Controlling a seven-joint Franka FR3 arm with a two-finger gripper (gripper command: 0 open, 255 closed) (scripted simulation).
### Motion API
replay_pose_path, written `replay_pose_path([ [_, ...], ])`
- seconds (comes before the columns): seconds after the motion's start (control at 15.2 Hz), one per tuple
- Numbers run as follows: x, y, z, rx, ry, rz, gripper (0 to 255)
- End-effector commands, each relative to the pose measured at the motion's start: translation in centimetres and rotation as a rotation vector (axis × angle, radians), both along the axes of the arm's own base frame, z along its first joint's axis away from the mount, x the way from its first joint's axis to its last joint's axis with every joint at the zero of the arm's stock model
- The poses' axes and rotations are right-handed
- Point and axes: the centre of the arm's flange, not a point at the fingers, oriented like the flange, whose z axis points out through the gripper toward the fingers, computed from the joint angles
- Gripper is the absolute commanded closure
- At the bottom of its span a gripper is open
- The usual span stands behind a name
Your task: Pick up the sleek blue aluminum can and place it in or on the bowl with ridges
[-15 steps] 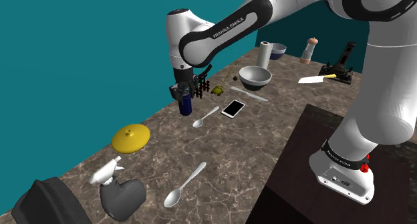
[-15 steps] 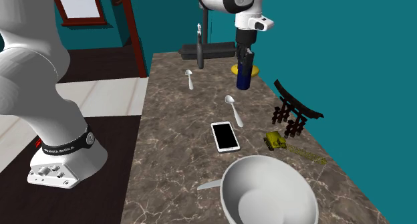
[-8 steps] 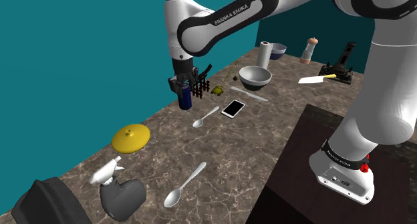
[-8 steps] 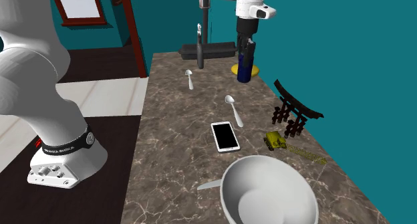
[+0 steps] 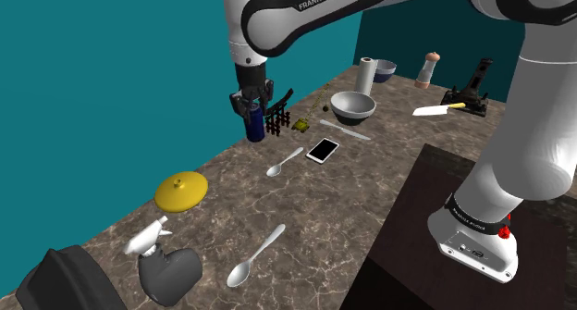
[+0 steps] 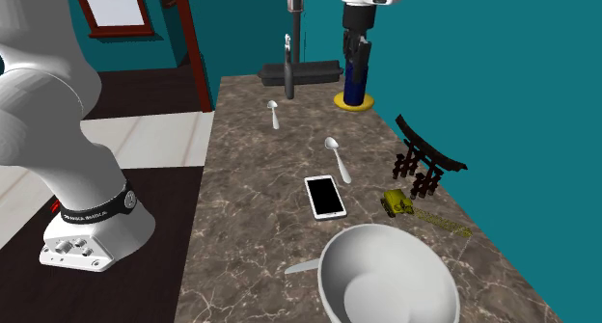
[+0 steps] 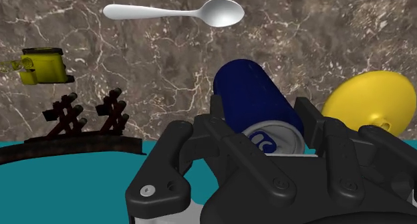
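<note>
Nearest stands the pale bowl [image 6: 328, 258]. A phone [image 6: 325, 196] and spoon [image 6: 337, 157] lie on the worktop [image 6: 251, 176] between it and the can [image 6: 356, 83], with a yellow lid [image 6: 340, 102] beyond. The wrist view adds the can's silver top. Dark blue and slim, the can hangs upright, clasped in the claw [image 6: 356, 68].

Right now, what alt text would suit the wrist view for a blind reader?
Two black fingers clasp a dark blue can over a marbled counter. A silver spoon, a yellow lid and a dark gate model sit nearby.
</note>
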Motion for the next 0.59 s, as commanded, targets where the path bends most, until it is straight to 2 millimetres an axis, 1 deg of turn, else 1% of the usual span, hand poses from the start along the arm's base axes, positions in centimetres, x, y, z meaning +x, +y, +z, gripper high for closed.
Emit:
replay_pose_path([
  [0.0,0.1,-0.1,1.0,0.0,0.0,0.0,255],
  [0.2,0.1,-0.1,2.6,0.0,0.0,0.0,255],
  [0.26,0.0,-0.1,2.8,0.0,0.0,0.0,255],
  [0.53,-0.6,-5.3,3.1,0.0,0.0,0.0,255],
])
